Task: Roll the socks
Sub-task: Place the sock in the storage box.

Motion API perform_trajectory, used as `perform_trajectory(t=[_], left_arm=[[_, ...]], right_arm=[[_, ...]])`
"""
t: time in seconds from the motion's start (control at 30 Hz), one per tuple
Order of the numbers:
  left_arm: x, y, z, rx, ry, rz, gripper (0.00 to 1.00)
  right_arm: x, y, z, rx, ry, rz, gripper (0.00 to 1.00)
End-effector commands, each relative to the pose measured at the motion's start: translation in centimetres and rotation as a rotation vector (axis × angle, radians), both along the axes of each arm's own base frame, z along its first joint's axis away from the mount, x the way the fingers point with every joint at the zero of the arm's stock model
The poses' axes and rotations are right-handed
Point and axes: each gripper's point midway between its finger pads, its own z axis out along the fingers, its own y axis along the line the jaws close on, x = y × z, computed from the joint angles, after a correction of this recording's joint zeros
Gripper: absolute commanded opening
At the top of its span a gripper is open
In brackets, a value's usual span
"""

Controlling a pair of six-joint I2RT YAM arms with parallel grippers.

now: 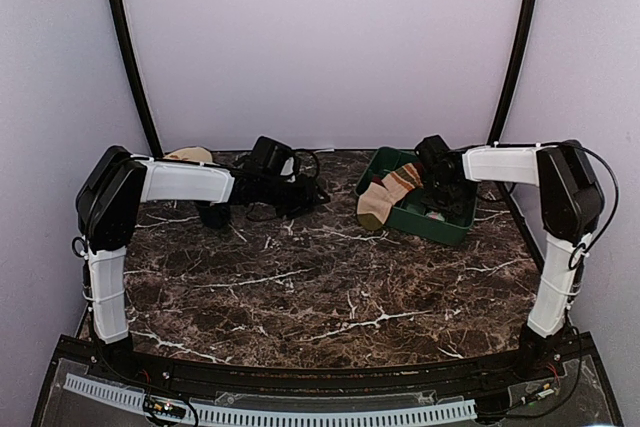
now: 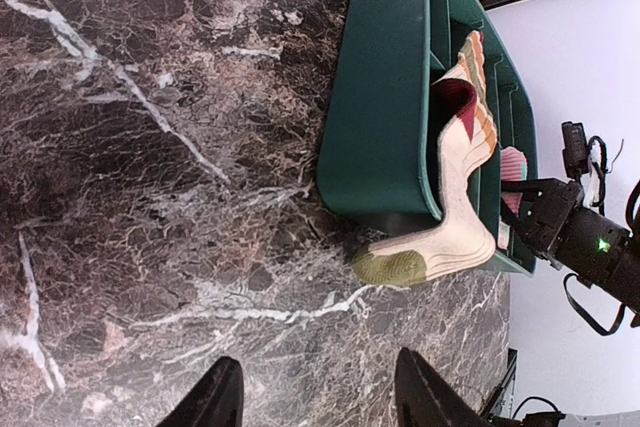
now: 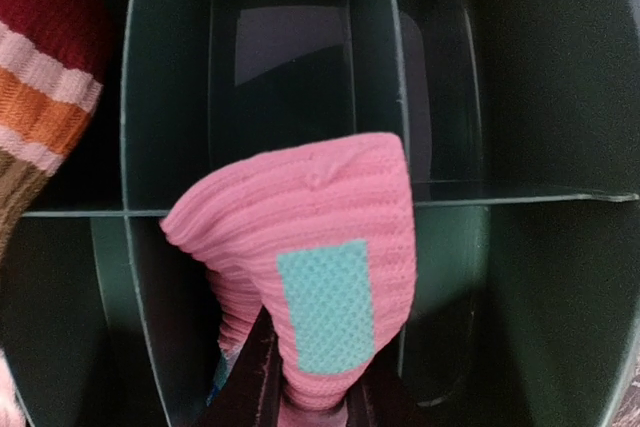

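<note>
**A:** What does the overhead view give you?

**B:** One dark brown marble table (image 1: 330,287) veined in white, with pale lilac walls on three sides. Two black poles (image 1: 125,47) curve up at the back corners. There are two arms. The left arm (image 1: 185,182) reaches over the middle of the table, and the right arm (image 1: 500,164) reaches into the one green tray (image 1: 435,229) at the far right.

**A:** Any socks from up there?

**B:** One that I can make out, the tan sock (image 1: 385,197). It is striped and draped over the tray's front wall, with its foot down on the marble.

**A:** And the left wrist camera?

**B:** The left gripper (image 2: 320,402) hangs above bare marble, jaws apart with nothing between them. The tan sock's olive toe touches the table just beside the tray wall. Behind it, inside the tray, is a sliver of the pink sock (image 2: 512,169).

**A:** So two socks.

**B:** Two. In the right wrist view the right gripper (image 3: 310,402) is clamped on the pink sock's lower end. The sock stands over a crossing of dividers, with one mint-green patch facing the lens. The tan sock's red, cream and orange bands sit in the top left corner.

**A:** How many compartments?

**B:** At least four show. I cannot tell the total.
</note>
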Motion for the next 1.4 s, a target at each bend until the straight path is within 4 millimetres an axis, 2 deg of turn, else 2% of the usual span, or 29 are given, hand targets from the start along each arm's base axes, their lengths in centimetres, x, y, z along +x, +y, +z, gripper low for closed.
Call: perform_trajectory(t=[0.0, 0.13, 0.37, 0.43, 0.53, 0.7, 0.83, 1.13, 1.3, 1.37], left_arm=[[0.5, -0.2, 1.0, -0.032, -0.023, -0.007, 0.54], [0.4, 0.0, 0.6, -0.035, -0.015, -0.009, 0.54], [0.1, 0.2, 0.6, -0.036, -0.012, -0.014, 0.55], [0.1, 0.3, 0.6, -0.034, -0.014, -0.013, 0.55], [0.1, 0.5, 0.7, -0.029, -0.015, -0.01, 0.55], [-0.1, 0.7, 0.6, -0.027, -0.011, -0.007, 0.56], [-0.3, 0.9, 0.6, -0.025, -0.011, -0.004, 0.57], [-0.5, 1.1, 0.7, -0.029, -0.011, 0.001, 0.57], [-0.7, 1.2, 0.5, -0.031, -0.008, 0.002, 0.57], [-0.8, 1.3, 0.4, -0.031, -0.005, 0.002, 0.57]], right_arm=[[-0.1, 0.0, -0.3, -0.034, 0.055, 0.001, 0.0], [0.5, 0.3, -0.5, -0.041, 0.071, -0.002, 0.0], [-0.2, 0.6, -2.3, -0.034, 0.11, -0.006, 0.02], [-0.3, 0.5, -2.2, -0.029, 0.104, -0.009, 0.18], [0.2, 0.5, -0.8, -0.034, 0.072, -0.005, 0.35], [1.1, 0.6, 1.9, -0.038, 0.022, 0.003, 0.46], [1.4, 0.6, 3.6, -0.032, -0.014, 0.007, 0.48], [1.5, 0.5, 6.1, -0.02, -0.063, 0.003, 0.5], [1.6, 0.4, 6.8, -0.021, -0.09, -0.002, 0.5], [1.8, 0.5, 6.7, -0.023, -0.089, -0.001, 0.46]])
